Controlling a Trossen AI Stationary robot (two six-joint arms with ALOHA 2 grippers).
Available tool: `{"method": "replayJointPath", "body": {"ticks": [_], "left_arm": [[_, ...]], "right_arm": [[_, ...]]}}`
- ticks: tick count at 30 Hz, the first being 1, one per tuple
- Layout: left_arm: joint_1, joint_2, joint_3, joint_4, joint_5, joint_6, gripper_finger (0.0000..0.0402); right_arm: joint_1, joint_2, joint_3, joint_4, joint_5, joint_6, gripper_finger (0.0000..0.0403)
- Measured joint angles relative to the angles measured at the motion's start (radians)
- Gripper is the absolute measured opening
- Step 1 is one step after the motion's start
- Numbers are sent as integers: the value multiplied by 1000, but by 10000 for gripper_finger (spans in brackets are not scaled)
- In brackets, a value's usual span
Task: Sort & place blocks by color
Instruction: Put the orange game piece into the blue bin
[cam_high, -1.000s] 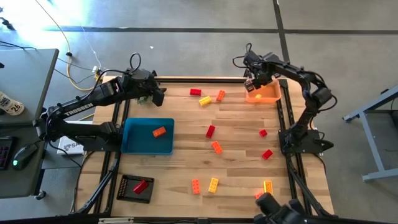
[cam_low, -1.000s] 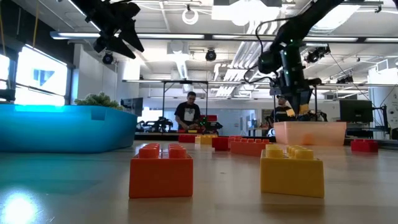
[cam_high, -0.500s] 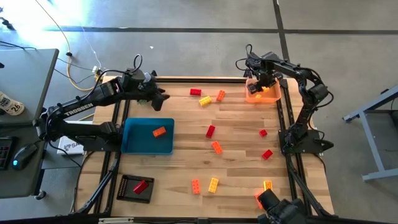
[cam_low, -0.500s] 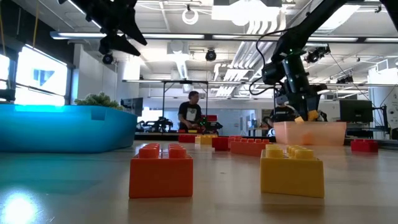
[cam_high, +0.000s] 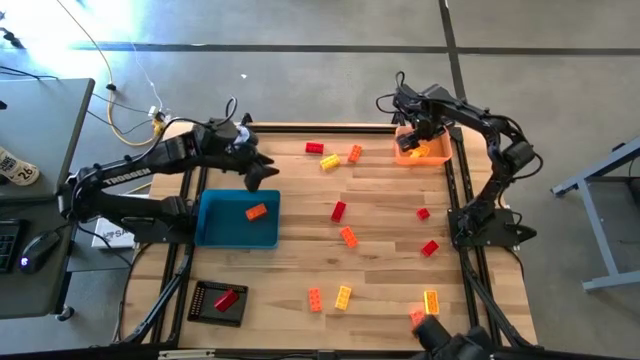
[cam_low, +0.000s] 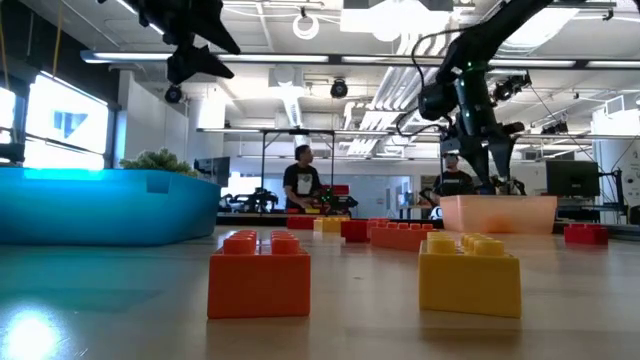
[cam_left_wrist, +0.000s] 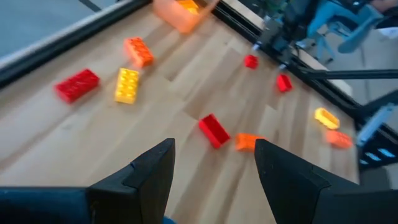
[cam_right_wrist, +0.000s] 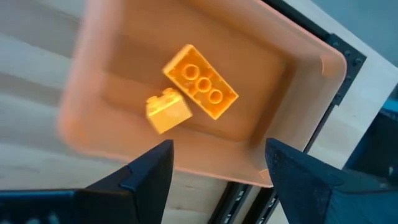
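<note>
Blocks: two small yellow studded plastic bricks (cam_right_wrist: 200, 89) lie touching in the shallow orange tray (cam_right_wrist: 298, 56), directly beneath the right tool (cam_high: 421, 126).
Right tool: fingers wide, empty.
Left tool (cam_high: 254, 168): wide, empty, above the blue tray (cam_high: 212, 225) holding one orange brick (cam_high: 256, 212).
Surface (cam_high: 380, 260): red, orange, yellow bricks scattered.

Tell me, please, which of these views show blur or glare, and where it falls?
Left wrist view: the orange tray and far blocks are smeared by motion blur. Right wrist view: the tray's near rim is soft, while the two yellow blocks inside stay fairly crisp. Low view: the blue tray glows from window light, and the nearest table surface is out of focus. High view: sun glare washes the floor's upper left.
</note>
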Motion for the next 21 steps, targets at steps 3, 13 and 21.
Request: {"method": "replayJointPath", "body": {"ticks": [3,13,21], "left_arm": [[-59,9,0,17,1,-37,211],[-285,94,0,69,-57,-179,211],[-447,190,0,212,-58,-127,211]], "right_arm": [[35,-39,0,1,-2,7,238],[139,-168,0,15,-9,65,238],[199,-227,0,16,-14,83,238]]}}
